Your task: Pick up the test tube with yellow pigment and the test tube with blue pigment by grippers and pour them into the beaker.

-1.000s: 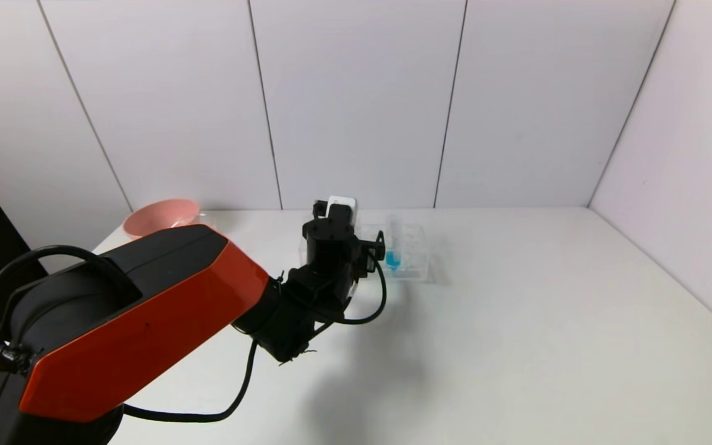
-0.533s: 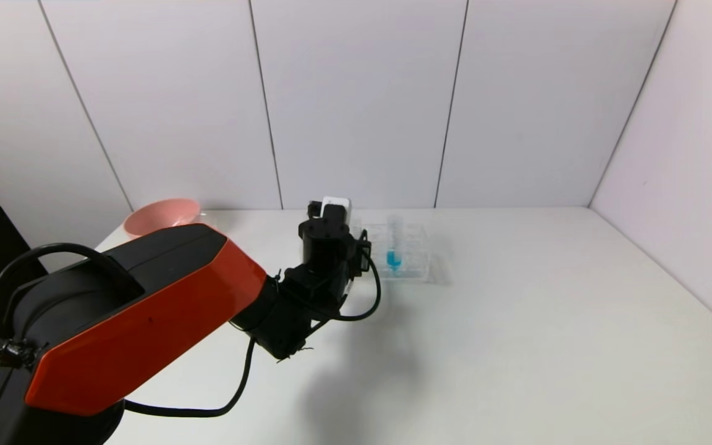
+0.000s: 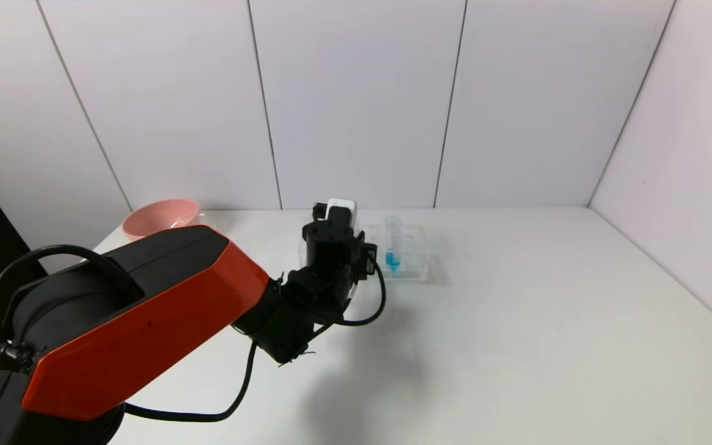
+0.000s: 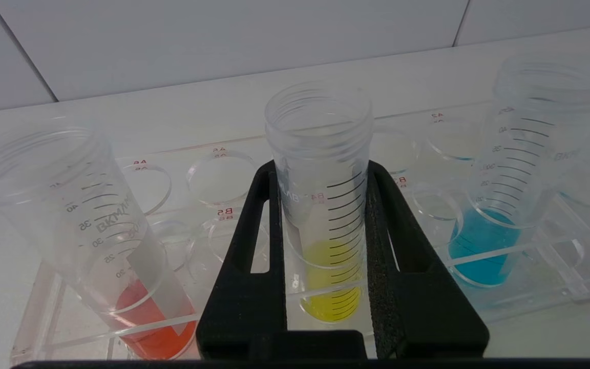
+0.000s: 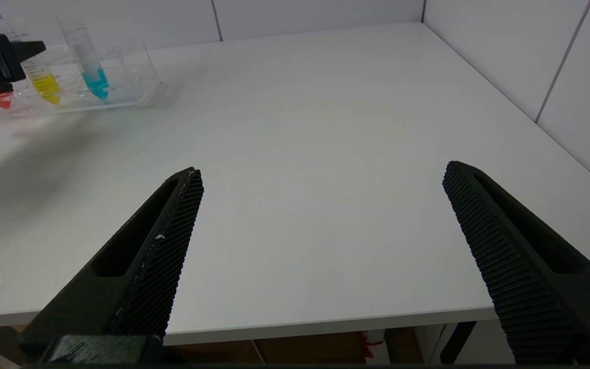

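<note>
The test tube with yellow pigment (image 4: 320, 148) stands in the clear rack (image 4: 566, 287), between a red-liquid tube (image 4: 95, 220) and the test tube with blue pigment (image 4: 510, 169). My left gripper (image 4: 319, 171) is shut on the yellow tube, one finger pressed on each side of it. In the head view the left wrist (image 3: 331, 241) hides the yellow tube, and the blue tube (image 3: 392, 254) shows just to its right. My right gripper (image 5: 321, 169) is wide open and empty over the table's near edge, far from the rack (image 5: 141, 77). I cannot make out the beaker.
A pink bowl (image 3: 161, 217) sits at the table's far left corner. The left arm's orange and black link (image 3: 133, 321) fills the near left of the head view. White walls close the back and the right side of the table.
The left wrist swayed slightly left and came back. The rack and the tubes stand as before.
</note>
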